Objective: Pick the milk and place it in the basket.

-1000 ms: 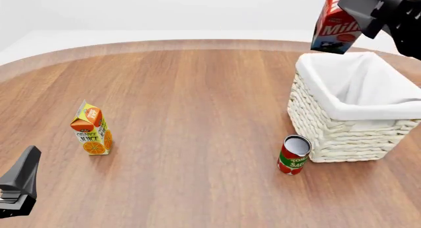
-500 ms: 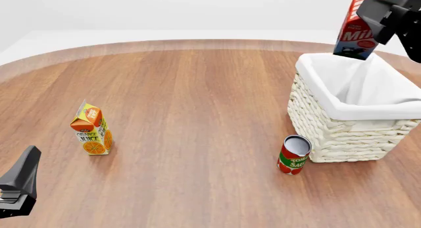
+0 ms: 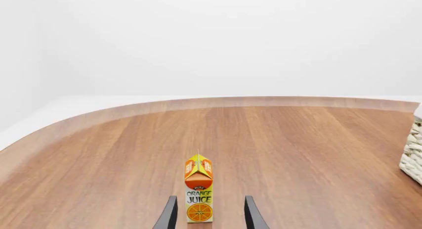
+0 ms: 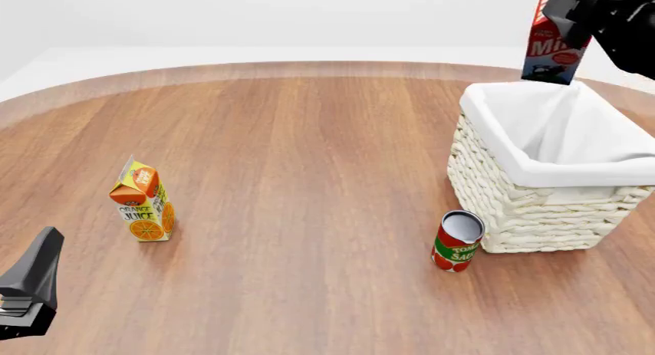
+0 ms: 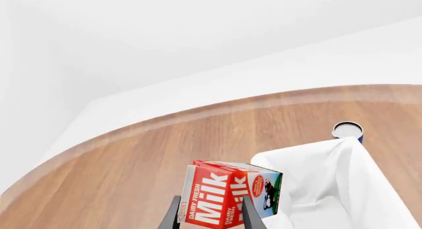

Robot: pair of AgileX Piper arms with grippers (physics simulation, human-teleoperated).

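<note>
One milk [image 4: 553,47] | one basket [image 4: 532,209] | one juice carton [image 4: 143,202] | two cans [image 4: 458,241]

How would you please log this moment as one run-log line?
right pincer: shut on milk, held above basket far rim | left pincer: open, idle | milk not yet released
</note>
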